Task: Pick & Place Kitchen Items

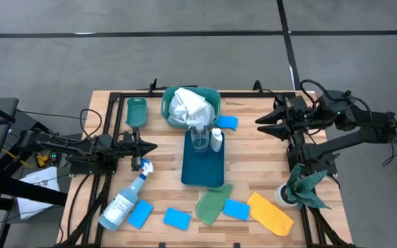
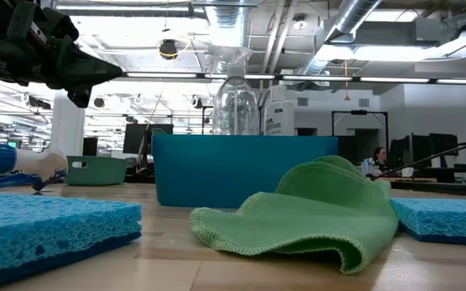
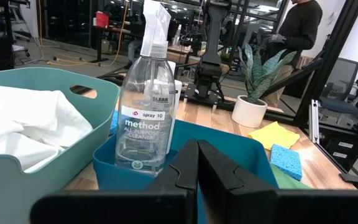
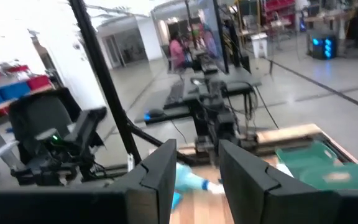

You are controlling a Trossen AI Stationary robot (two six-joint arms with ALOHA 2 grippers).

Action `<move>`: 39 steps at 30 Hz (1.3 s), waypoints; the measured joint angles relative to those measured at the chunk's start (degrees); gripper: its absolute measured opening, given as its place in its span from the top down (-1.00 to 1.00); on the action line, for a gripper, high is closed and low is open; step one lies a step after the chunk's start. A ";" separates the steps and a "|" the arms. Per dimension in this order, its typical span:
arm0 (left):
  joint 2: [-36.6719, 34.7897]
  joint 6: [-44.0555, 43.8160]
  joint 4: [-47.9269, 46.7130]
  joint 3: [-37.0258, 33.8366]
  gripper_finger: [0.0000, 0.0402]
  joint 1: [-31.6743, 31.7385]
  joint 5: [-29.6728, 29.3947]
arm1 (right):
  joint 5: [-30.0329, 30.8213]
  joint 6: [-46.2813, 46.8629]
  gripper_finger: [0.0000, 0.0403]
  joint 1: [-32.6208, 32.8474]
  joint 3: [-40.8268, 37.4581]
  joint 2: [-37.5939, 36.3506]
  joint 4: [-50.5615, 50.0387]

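Wood-slat table (image 1: 253,148) under both your arms, open workshop floor behind. Your left gripper (image 1: 148,147) hangs over the table's left side, stretched level toward the centre, fingers (image 3: 188,168) pressed together, holding nothing. Your right gripper (image 1: 264,122) sits off the right side, pointing in toward the middle, fingers (image 4: 160,171) slightly apart with nothing between them.

Count: four blue sponges, three along the front edge (image 1: 176,219) and one (image 1: 227,122) by the teal basket (image 1: 167,103). One white cloth (image 1: 188,105) bunched in that basket. One light-green cloth (image 1: 212,203) and one yellow cloth (image 1: 271,213) near the front. One spray bottle (image 1: 123,203) lying on its side front-left. Two upright bottles in the blue tray (image 1: 202,169): a clear one (image 1: 199,136) and a small white one (image 1: 216,140). One potted green plant (image 1: 307,186) at the right edge
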 joint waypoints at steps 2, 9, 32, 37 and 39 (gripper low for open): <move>0.00 -0.01 0.01 0.00 1.00 0.00 0.00 | 0.04 0.97 0.44 -0.41 0.00 -0.58 -4.75; 0.00 -0.02 0.00 0.00 1.00 0.00 -0.01 | -0.02 6.68 0.44 1.53 -0.02 0.31 -15.04; 0.02 0.00 0.02 0.02 1.00 0.00 0.00 | 2.34 33.99 0.44 28.49 -0.04 15.70 -28.67; 0.00 0.00 0.02 0.02 1.00 0.00 0.00 | 2.13 35.22 0.44 33.77 -0.04 20.14 -28.52; 0.00 0.00 0.01 0.01 1.00 0.00 0.00 | 0.52 34.54 0.44 35.08 -0.04 22.08 -28.08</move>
